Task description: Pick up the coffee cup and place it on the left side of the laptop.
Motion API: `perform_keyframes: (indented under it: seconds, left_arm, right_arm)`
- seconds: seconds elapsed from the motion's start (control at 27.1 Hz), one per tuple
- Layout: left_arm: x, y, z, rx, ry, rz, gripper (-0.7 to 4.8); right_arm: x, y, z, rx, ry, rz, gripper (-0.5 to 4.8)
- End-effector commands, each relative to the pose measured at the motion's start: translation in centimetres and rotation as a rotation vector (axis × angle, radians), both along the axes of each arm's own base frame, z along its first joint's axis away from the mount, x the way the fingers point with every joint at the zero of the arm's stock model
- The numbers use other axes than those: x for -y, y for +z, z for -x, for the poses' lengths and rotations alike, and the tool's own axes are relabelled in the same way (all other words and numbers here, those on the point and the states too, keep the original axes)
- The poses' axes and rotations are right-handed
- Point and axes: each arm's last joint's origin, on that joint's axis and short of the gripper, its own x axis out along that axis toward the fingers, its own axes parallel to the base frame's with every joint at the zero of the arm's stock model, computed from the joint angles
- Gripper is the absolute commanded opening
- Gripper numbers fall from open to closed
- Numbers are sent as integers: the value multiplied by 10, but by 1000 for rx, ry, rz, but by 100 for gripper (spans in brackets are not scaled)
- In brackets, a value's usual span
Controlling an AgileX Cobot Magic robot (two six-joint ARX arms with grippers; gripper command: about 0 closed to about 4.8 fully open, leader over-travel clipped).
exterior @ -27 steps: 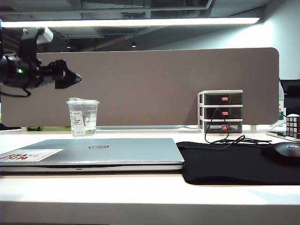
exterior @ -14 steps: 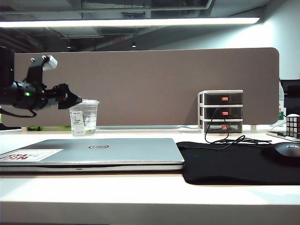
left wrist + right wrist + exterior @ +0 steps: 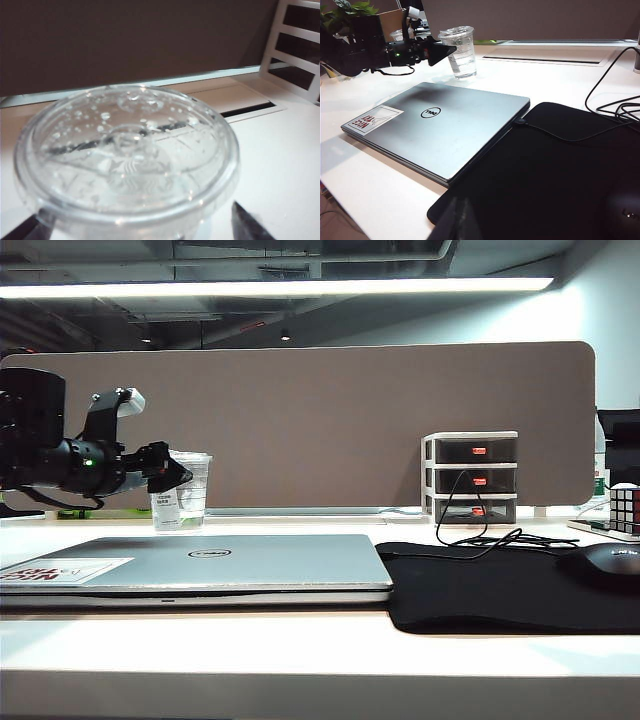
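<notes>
The coffee cup (image 3: 186, 492), clear plastic with a lid and a white label, stands upright on the white desk behind the laptop's left half. My left gripper (image 3: 172, 472) is level with its upper part, open, and reaches in from the left. In the left wrist view the lidded cup (image 3: 127, 155) fills the frame, and a dark fingertip (image 3: 247, 226) shows on each side of it, apart from the wall. The silver Dell laptop (image 3: 200, 560) lies closed. My right gripper (image 3: 462, 220) hovers short of the mouse pad, its fingers pressed together and holding nothing.
A black mouse pad (image 3: 500, 590) with a mouse (image 3: 610, 562) lies right of the laptop. A small drawer unit (image 3: 470, 478) with a black cable stands behind it, a Rubik's cube (image 3: 625, 508) at far right. A brown partition (image 3: 330, 420) closes the back.
My left arm has come down and moved right, from above and left of the cup to its rim level, with open fingers now on both sides of it. Cup and laptop have not moved.
</notes>
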Motion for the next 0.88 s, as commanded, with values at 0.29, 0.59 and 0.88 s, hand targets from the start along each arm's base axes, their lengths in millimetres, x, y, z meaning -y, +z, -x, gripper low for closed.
perform_keyframes:
  seconds: [0.29,0.59,0.88]
  left_arm:
    - [35,-13,-32,31,21,9,479]
    - [41,-12,-50,58,36,11,479]
    - [40,-7,-54,54,36,24,471]
  right_arm:
    - [0,-1,0,8,19,1,-1]
    - [-1,-1,0,8,22,0,-1]
    - [-1,-1,0,7,22,0,-1]
